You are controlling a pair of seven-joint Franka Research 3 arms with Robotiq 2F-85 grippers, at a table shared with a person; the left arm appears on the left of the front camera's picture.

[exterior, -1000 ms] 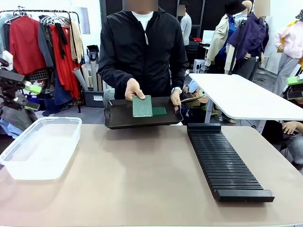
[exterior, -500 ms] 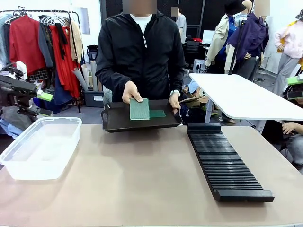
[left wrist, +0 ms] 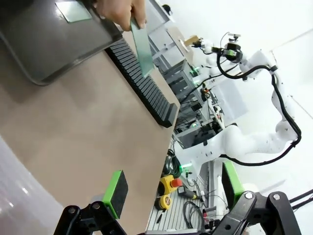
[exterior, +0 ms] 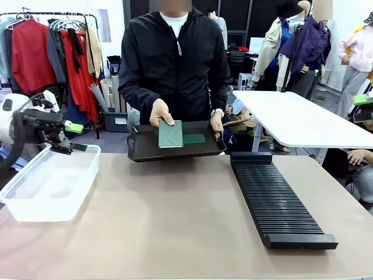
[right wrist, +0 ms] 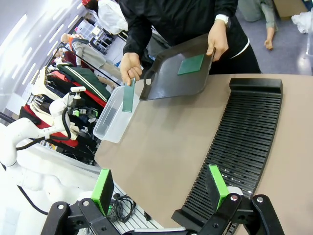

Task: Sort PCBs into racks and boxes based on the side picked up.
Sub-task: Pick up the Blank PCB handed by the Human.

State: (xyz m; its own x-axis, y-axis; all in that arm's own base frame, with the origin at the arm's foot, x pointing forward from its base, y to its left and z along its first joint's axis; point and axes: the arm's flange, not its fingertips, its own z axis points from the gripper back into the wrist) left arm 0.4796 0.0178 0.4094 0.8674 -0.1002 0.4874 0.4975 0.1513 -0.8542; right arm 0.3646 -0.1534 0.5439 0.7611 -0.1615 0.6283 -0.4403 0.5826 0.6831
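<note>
While a hand [exterior: 162,112] dangles a PCB [exterior: 170,134] at 12 o'clock, left gripper [exterior: 76,137] at 9 o'clock points toward 3, jaws apart

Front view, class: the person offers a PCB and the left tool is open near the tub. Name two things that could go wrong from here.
1. The person's hand holds the PCB only by its top edge; if the open left tool grips it badly, it may drop.
2. The tray is held tilted by the other hand, with a second PCB lying loose on it; that board might slide off.
</note>
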